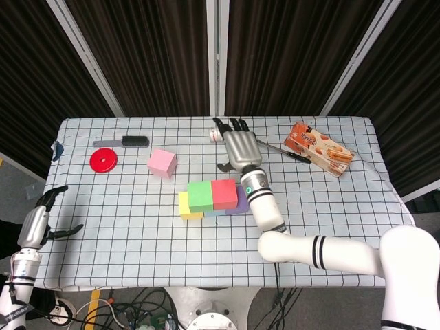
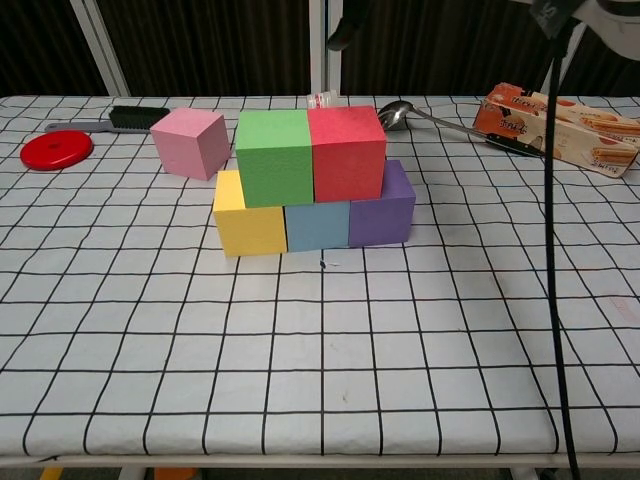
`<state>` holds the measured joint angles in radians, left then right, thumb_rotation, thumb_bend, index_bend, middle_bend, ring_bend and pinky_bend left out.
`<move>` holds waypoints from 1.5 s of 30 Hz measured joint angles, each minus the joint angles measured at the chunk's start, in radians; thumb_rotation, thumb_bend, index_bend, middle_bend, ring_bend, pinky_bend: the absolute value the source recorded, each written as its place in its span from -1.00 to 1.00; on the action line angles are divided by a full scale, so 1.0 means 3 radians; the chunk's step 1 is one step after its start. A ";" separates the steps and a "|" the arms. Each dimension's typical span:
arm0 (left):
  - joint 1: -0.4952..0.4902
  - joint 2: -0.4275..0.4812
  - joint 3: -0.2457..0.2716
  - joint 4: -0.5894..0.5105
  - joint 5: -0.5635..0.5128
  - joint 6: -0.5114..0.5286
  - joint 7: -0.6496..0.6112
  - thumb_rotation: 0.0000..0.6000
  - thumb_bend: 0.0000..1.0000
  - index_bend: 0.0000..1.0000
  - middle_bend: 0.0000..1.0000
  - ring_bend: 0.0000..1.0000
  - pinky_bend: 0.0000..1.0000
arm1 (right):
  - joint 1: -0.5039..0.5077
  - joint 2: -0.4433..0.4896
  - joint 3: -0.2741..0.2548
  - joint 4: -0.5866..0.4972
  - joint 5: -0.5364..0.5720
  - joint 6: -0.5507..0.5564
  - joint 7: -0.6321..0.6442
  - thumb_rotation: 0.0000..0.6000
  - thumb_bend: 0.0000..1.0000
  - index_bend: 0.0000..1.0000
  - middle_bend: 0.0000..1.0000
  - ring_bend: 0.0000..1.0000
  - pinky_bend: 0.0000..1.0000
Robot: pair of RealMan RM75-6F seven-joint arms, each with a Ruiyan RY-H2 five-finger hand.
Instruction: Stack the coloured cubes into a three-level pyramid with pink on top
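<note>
Pink foam-looking cube [image 2: 190, 141] sits on checked table [image 2: 300, 350], left of the two-level stack. Probably light, slightly squashy; pinch opposite flat faces. Right hand [image 1: 237, 146] empty, fingers spread.

Robotics lab or test cell, not a home. Table [image 1: 344, 199] is covered in a white cloth with a black grid. Dark pleated curtains [image 1: 158, 55] with metal frame bars [image 1: 81, 55] close off the back. Loose cables [image 1: 144, 306] and a power strip lie on the floor under the table's front edge. Props are mixed: foam cubes [image 2: 310, 180], a spoon [image 1: 249, 141], a snack box [image 1: 320, 149], a brush [image 1: 130, 141].
</note>
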<state>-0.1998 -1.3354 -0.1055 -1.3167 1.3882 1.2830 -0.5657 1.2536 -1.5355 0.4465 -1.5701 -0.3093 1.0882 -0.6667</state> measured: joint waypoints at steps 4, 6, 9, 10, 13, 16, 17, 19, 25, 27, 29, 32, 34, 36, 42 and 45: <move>-0.0042 0.0007 -0.0056 0.0054 0.0005 0.0004 -0.0047 1.00 -0.81 -0.75 -0.72 -0.88 -0.81 | -0.0020 0.0021 0.0001 -0.0080 -0.0043 0.0043 0.0013 1.00 -0.80 -1.00 -0.60 -1.00 -1.00; -0.0105 0.0022 -0.0095 0.0083 0.0009 -0.0036 -0.0044 1.00 -0.80 -0.75 -0.72 -0.88 -0.81 | -0.0057 0.0070 -0.0009 -0.0183 -0.0077 0.0089 0.0020 1.00 -0.80 -1.00 -0.60 -1.00 -1.00; -0.0274 0.0049 -0.0172 0.0138 0.0037 -0.0137 0.0014 1.00 -0.80 -0.75 -0.72 -0.88 -0.81 | -0.0138 0.0184 -0.0030 -0.0420 -0.0162 0.0187 0.0037 1.00 -0.80 -1.00 -0.60 -1.00 -1.00; -0.0361 0.0053 -0.0210 0.0172 0.0049 -0.0189 0.0045 1.00 -0.80 -0.75 -0.72 -0.88 -0.81 | -0.0180 0.0240 -0.0042 -0.0534 -0.0210 0.0230 0.0047 1.00 -0.80 -1.00 -0.60 -1.00 -1.00; -0.0614 0.0034 -0.0306 0.0315 0.0077 -0.0362 0.0077 1.00 -0.80 -0.75 -0.72 -0.88 -0.78 | -0.0313 0.0405 -0.0085 -0.0850 -0.0371 0.0345 0.0086 1.00 -0.80 -1.00 -0.60 -1.00 -1.00; -0.0893 -0.0025 -0.0366 0.0549 0.0126 -0.0609 0.0006 1.00 -0.80 -0.76 -0.71 -0.88 -0.76 | -0.0479 0.0595 -0.0153 -0.1164 -0.0589 0.0443 0.0146 1.00 -0.80 -1.00 -0.60 -1.00 -1.00; -0.0980 -0.0049 -0.0374 0.0631 0.0151 -0.0688 -0.0031 1.00 -0.80 -0.76 -0.71 -0.88 -0.76 | -0.0531 0.0649 -0.0179 -0.1239 -0.0664 0.0465 0.0169 1.00 -0.80 -1.00 -0.60 -1.00 -1.00; -0.1184 -0.0124 -0.0376 0.0834 0.0233 -0.0839 -0.0109 1.00 -0.79 -0.77 -0.71 -0.88 -0.76 | -0.0646 0.0756 -0.0241 -0.1371 -0.0838 0.0496 0.0238 1.00 -0.80 -1.00 -0.60 -1.00 -1.00; -0.1668 -0.0442 -0.0270 0.1383 0.0557 -0.1083 -0.0295 1.00 -0.79 -0.79 -0.71 -0.88 -0.76 | -0.0913 0.0951 -0.0392 -0.1497 -0.1259 0.0452 0.0554 1.00 -0.80 -1.00 -0.60 -1.00 -1.00; -0.1757 -0.0536 -0.0208 0.1544 0.0639 -0.1120 -0.0325 1.00 -0.79 -0.79 -0.71 -0.88 -0.76 | -0.0971 0.0993 -0.0420 -0.1496 -0.1351 0.0406 0.0651 1.00 -0.80 -1.00 -0.60 -1.00 -1.00; -0.1843 -0.0644 -0.0138 0.1742 0.0711 -0.1155 -0.0354 1.00 -0.79 -0.80 -0.71 -0.88 -0.76 | -0.1029 0.1038 -0.0447 -0.1484 -0.1447 0.0345 0.0754 1.00 -0.80 -1.00 -0.60 -1.00 -1.00; -0.1961 -0.0794 -0.0044 0.2034 0.0786 -0.1207 -0.0445 1.00 -0.79 -0.80 -0.71 -0.90 -0.76 | -0.1098 0.1095 -0.0474 -0.1454 -0.1553 0.0268 0.0877 1.00 -0.80 -1.00 -0.60 -1.00 -1.00; -0.2047 -0.0877 0.0028 0.2214 0.0834 -0.1248 -0.0562 1.00 -0.79 -0.80 -0.71 -0.91 -0.76 | -0.1136 0.1125 -0.0482 -0.1425 -0.1608 0.0226 0.0947 1.00 -0.80 -1.00 -0.60 -1.00 -1.00; -0.2127 -0.0934 0.0097 0.2341 0.0879 -0.1293 -0.0678 1.00 -0.79 -0.80 -0.71 -0.93 -0.76 | -0.1161 0.1147 -0.0484 -0.1403 -0.1641 0.0197 0.0995 1.00 -0.80 -1.00 -0.60 -1.00 -1.00; -0.2352 -0.1107 0.0280 0.2717 0.0975 -0.1467 -0.0967 1.00 -0.79 -0.80 -0.71 -0.95 -0.74 | -0.1235 0.1220 -0.0486 -0.1377 -0.1736 0.0118 0.1123 1.00 -0.80 -1.00 -0.60 -1.00 -1.00; -0.2448 -0.1180 0.0376 0.2882 0.1023 -0.1538 -0.1104 1.00 -0.79 -0.80 -0.71 -0.96 -0.74 | -0.1271 0.1253 -0.0490 -0.1371 -0.1781 0.0091 0.1178 1.00 -0.80 -1.00 -0.60 -1.00 -1.00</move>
<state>-0.9342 -1.6896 0.0073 -0.4523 1.6950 0.8217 -0.8969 0.8725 -1.1597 0.2995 -1.9815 -0.8436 1.1156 -0.3133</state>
